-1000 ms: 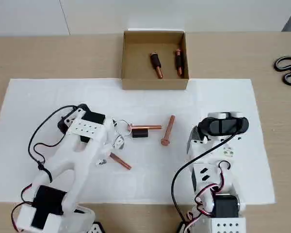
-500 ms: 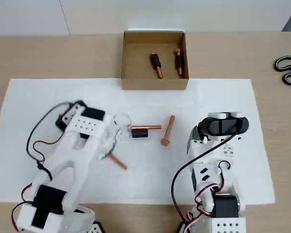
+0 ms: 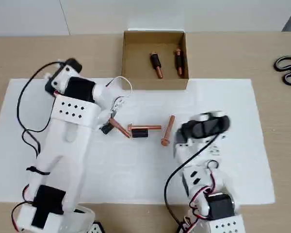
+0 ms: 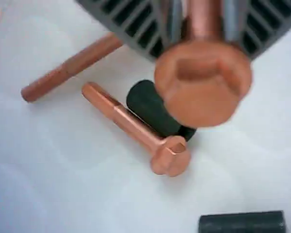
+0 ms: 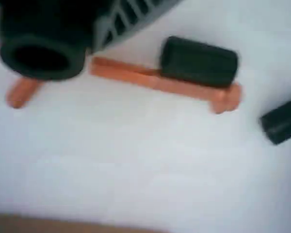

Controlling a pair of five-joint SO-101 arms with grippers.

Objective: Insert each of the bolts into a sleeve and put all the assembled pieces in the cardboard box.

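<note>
1. High view: two assembled pieces (image 3: 156,64) lay inside the cardboard box (image 3: 130,58) — done.
2. The left gripper (image 4: 199,19) was clamped on a bolt (image 4: 202,82); the right gripper (image 5: 53,29) grasped a sleeve (image 5: 41,56), both above the paper (image 3: 233,107).
3. Two loose bolts (image 3: 168,130) and two loose sleeves (image 3: 139,133) lay on the paper — unassembled.

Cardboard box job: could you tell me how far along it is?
Done: two sleeved copper bolts in the brown cardboard box. In hand: the left gripper holds a copper bolt, the right gripper a black sleeve. Remaining: two bare copper bolts and two loose black sleeves on the white sheet.
</note>
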